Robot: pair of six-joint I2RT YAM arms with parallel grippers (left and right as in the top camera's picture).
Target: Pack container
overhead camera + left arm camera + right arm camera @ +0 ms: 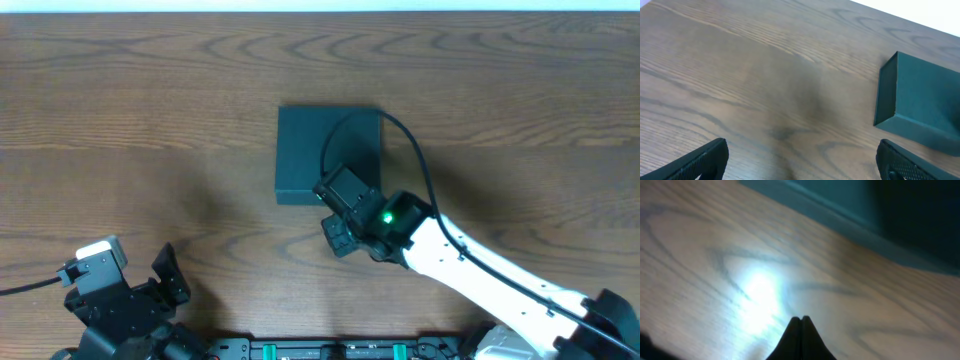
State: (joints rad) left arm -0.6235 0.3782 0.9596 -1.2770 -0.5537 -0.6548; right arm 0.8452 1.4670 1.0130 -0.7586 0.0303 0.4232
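Item: square matte dark teal-black cardboard container point(315, 150), flap lid shut, lying flat near the middle of the brown wood-grain table point(150, 100).

Right gripper point(801, 320): black fingers pressed together, nothing between them, tips over bare wood just beside the container's near edge; contact with the table is unclear in the blurred wrist view.

Left gripper point(802, 147): fingers spread wide, holding nothing, at the table's near left corner, well apart from the container.
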